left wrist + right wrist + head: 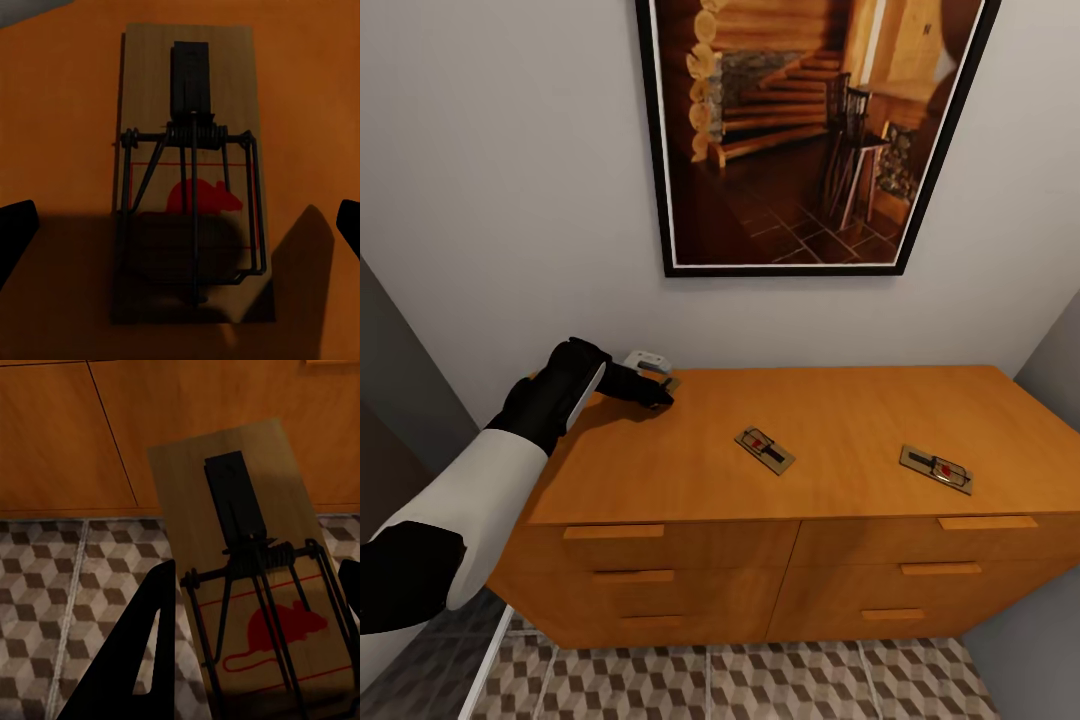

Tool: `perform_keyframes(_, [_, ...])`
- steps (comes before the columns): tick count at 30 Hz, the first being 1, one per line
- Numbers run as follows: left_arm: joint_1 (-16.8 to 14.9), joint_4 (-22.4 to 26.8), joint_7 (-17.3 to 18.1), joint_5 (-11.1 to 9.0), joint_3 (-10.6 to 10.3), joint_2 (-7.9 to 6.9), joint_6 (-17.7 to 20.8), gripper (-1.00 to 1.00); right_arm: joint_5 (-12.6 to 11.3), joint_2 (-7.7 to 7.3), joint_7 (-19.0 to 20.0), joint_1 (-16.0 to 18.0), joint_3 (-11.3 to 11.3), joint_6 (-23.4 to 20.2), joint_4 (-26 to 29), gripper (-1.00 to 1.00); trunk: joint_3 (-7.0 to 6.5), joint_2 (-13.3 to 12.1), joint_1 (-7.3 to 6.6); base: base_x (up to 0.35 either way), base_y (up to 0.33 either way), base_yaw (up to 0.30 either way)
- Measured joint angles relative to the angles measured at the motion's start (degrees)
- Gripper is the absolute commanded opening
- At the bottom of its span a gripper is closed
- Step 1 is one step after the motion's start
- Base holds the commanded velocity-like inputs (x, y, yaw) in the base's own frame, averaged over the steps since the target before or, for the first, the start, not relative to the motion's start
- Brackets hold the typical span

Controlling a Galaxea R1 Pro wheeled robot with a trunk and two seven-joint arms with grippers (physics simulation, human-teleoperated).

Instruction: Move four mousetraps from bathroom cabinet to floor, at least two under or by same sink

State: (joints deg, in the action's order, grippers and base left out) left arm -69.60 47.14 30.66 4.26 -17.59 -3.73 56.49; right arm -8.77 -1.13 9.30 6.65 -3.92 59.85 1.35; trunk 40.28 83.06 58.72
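Observation:
The cabinet [840,420] stands against the wall, and two mousetraps [765,450] [936,469] lie flat on its top. My left gripper [658,393] hovers open at the top's back left corner, over a third mousetrap [191,172]. In the left wrist view its fingertips [15,232] stand well clear of both long sides of that trap. My right gripper [259,574] is shut on a fourth mousetrap [240,555], held tilted above the bathroom floor [52,585] in front of the cabinet drawers [75,435].
A large framed picture [810,130] hangs on the wall above the cabinet. Grey walls close in at the right [1050,380] and the left [400,370]. Patterned floor tiles [760,680] run along the cabinet's front.

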Motion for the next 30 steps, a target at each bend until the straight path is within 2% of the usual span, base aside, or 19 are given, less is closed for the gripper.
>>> perform_keyframes(12, [0.0, 0.0, 0.0, -0.04, 0.0, -0.01, 0.0, 1.0, 0.0, 0.0, 0.0, 0.0, 0.0, 0.0, 0.0, -1.0, 0.0, 0.0, 0.0, 0.0, 0.0, 0.0])
perform_keyframes(13, [0.0, 0.0, 0.0, -0.03, 0.0, -0.01, 0.0, -1.0, 0.0, 0.0, 0.0, 0.0, 0.0, 0.0, 0.0, -1.0, 0.0, 0.0, 0.0, 0.0, 0.0, 0.0])
perform_keyframes(17, [-0.01, -0.16, -0.15, 0.77, 0.03, -0.05, -0.33, -1.0, 0.0, 0.0, 0.0, 0.0, 0.0, 0.0, 0.0, -1.0, 0.0, 0.0, 0.0, 0.0, 0.0, 0.0])
perform_keyframes(19, [0.0, 0.05, -0.14, -0.51, 0.02, -0.03, 0.16, -1.0, 0.0, 0.0, 0.0, 0.0, 0.0, 0.0, 0.0, -1.0, 0.0, 0.0, 0.0, 0.0, 0.0, 0.0])
perform_keyframes(30, [0.0, 0.08, -0.15, -0.66, 0.03, -0.06, 0.19, -1.0, 0.0, 0.0, 0.0, 0.0, 0.0, 0.0, 0.0, -1.0, 0.0, 0.0, 0.0, 0.0, 0.0, 0.0])
